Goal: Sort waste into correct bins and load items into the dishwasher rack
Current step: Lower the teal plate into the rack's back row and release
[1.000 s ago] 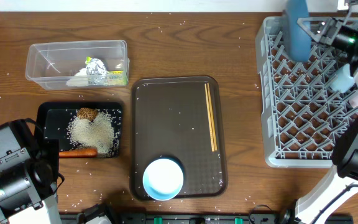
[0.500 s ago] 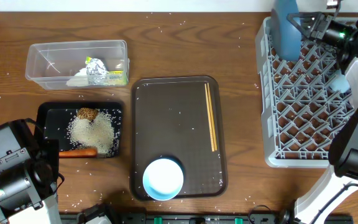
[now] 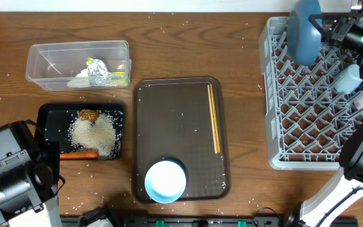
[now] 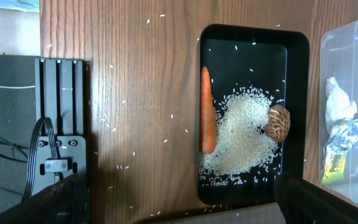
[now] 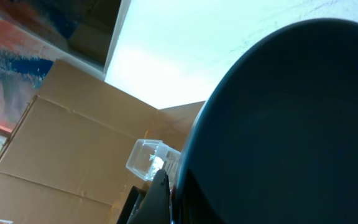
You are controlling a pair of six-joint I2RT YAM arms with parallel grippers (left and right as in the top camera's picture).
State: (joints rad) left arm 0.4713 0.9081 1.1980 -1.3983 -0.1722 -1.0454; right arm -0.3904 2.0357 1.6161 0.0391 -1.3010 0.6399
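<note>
Right gripper (image 3: 325, 29) holds dark-blue dish (image 3: 304, 33) upright over grey rack (image 3: 275, 135)

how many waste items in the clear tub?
3, clustered at its right end: white tissue, foil ball beside it, yellow-green packet against the right wall. Nothing seems hidden.

Brown serving tray (image 3: 175, 139) on a wooden table (image 3: 194, 44), cardboard boxes (image 5: 61, 143) in the background

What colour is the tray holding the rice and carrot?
Black; the tray shows best in the left wrist view.
</note>
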